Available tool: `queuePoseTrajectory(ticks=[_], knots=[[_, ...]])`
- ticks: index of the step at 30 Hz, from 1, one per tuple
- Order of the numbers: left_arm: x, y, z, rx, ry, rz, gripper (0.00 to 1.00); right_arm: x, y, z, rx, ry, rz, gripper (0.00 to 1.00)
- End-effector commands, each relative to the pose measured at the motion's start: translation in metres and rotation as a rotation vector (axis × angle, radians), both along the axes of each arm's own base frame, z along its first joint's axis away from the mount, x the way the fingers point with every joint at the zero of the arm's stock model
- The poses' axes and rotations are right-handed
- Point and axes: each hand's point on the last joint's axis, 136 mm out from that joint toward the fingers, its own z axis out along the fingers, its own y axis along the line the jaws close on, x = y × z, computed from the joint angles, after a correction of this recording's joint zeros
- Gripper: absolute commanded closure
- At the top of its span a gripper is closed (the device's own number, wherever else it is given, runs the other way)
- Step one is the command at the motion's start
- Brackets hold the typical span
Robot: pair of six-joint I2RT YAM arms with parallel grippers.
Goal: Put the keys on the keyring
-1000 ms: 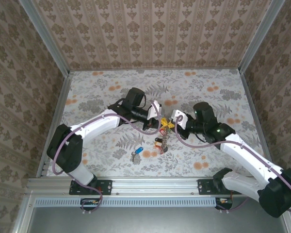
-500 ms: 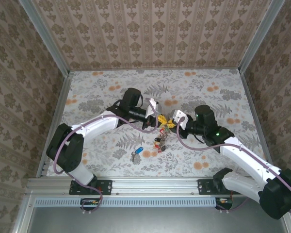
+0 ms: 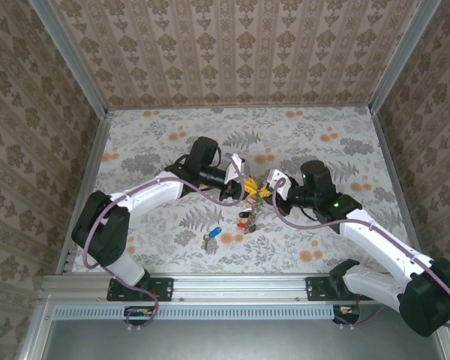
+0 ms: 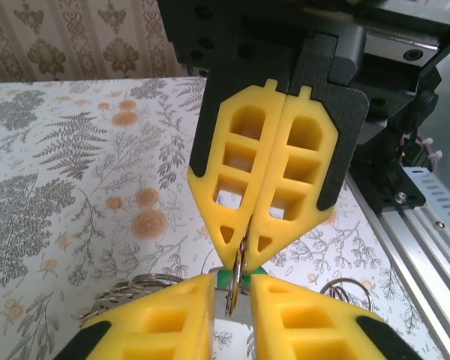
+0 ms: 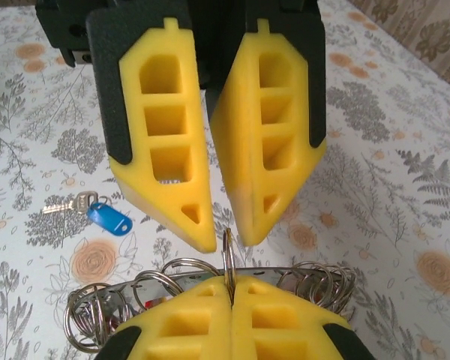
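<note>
Centre frame, right gripper clenches the thin, key-fringed wire keyring upright, steadying it. The left gripper stands parted around it, and the blue-headed silver key lies at left, unthreaded.

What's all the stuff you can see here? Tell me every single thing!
blue-headed key: one, silver with a blue head, lying on the table, apart from both grippers
keyring: one, thin silver wire with small coloured heads, between the two grippers
table: one, grey floral cover with orange spots, under everything
walls: three, brown patterned, around the table
rail: one, silver, along the near edge
left arm, right arm: two, white and black
left gripper: yellow fingers, slightly open, a ring between them
right gripper: yellow fingers, shut on the keyring
</note>
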Motion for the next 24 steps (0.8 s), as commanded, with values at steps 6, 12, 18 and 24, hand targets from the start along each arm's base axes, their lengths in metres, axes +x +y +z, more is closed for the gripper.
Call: queuePoseTrajectory(ticks=[6,12,18,24], knots=[[-0.002,0.000,0.009,0.041,-0.054,-0.034,0.73,0.000,0.005,0.019,-0.034,-0.035,0.050,1.00],[-0.008,-0.002,0.011,0.032,-0.024,-0.072,0.71,0.001,0.006,0.023,-0.032,-0.045,0.044,1.00],[-0.013,-0.002,0.008,0.045,0.001,-0.099,0.70,0.003,0.007,0.027,-0.022,-0.056,0.040,1.00],[-0.010,-0.005,0.002,0.072,-0.009,-0.085,0.71,0.003,0.010,0.031,-0.003,-0.059,0.048,1.00]])
